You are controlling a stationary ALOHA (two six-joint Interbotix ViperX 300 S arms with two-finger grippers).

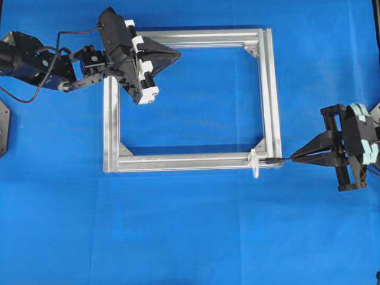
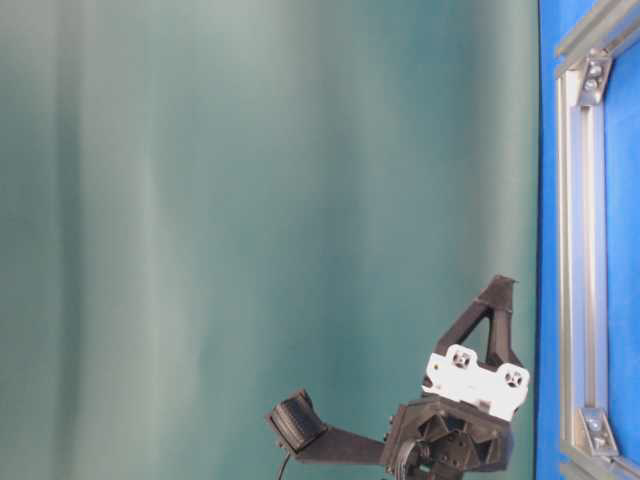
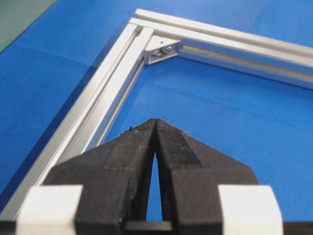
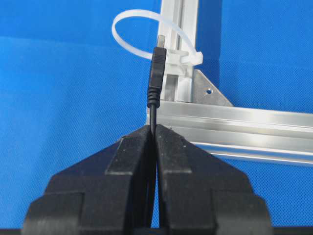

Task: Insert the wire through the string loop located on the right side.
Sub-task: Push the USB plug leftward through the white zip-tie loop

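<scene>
Right gripper (image 4: 154,128) clamped on the wire (image 4: 155,83) just behind the plug, tip at the string loop (image 4: 146,29). Thin, limp cable: grip close to plug. Left gripper (image 3: 155,122) closed, empty.
</scene>
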